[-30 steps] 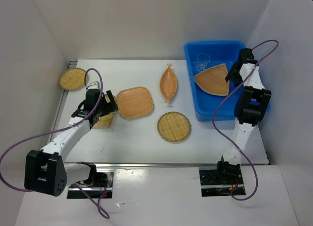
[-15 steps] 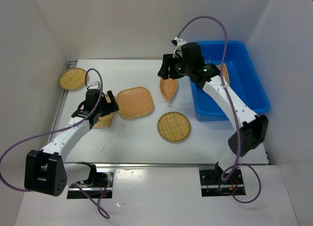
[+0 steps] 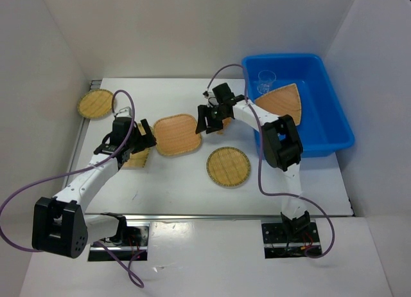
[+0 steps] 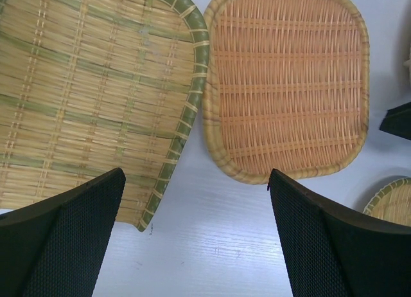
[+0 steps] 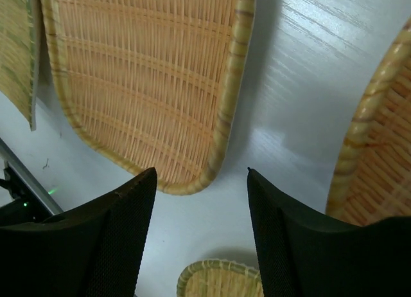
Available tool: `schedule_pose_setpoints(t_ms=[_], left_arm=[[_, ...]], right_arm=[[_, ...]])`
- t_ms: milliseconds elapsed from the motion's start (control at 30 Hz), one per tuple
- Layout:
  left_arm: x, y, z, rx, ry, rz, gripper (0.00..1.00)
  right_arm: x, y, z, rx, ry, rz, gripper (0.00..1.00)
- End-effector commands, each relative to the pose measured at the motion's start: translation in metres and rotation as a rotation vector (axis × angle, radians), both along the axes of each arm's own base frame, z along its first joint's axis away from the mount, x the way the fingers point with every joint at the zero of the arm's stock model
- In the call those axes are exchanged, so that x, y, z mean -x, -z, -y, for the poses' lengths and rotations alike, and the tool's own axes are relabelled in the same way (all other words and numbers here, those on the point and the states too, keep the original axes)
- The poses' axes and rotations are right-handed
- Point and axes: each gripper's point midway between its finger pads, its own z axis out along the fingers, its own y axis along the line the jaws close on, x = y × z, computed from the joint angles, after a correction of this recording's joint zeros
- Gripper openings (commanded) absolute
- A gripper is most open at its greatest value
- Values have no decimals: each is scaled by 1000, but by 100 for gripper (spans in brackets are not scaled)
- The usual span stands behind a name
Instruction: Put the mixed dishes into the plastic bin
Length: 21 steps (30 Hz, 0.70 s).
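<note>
Your right jaws are swinging away from the large bright blue plastic bin (image 3: 334, 126), now hovering apart and empty over the rim of the rounded-square tan woven-bamboo tray (image 3: 177, 134) lying flat on the white counter (image 3: 167, 188). Your left jaws are staying wide apart, empty, above a green-edged bamboo tray (image 4: 83, 98).

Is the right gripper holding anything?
No, the right gripper is open and empty, hovering at the square tray's edge.
</note>
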Motion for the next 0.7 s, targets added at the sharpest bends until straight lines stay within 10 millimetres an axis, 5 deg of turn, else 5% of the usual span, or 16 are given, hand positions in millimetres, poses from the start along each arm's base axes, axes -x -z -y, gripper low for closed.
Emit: schedule_pose_setpoints(t_ms=[0,233,533,667], left_arm=[[-4,-10,0,21,-7,47,100],[-4,-10,0,21,-7,47,100],[-3,-9,-2,14,-14,39,100],[-1,-13,-4,9,-22,49,100]], right_arm=[[-15,-14,-21,-86,-40,39,64],[-3,22,-39,-119,-84,-63,56],[-12,30,-58,-207,-120,-80,39],[-10,40,-71,-281,-145,-163,19]])
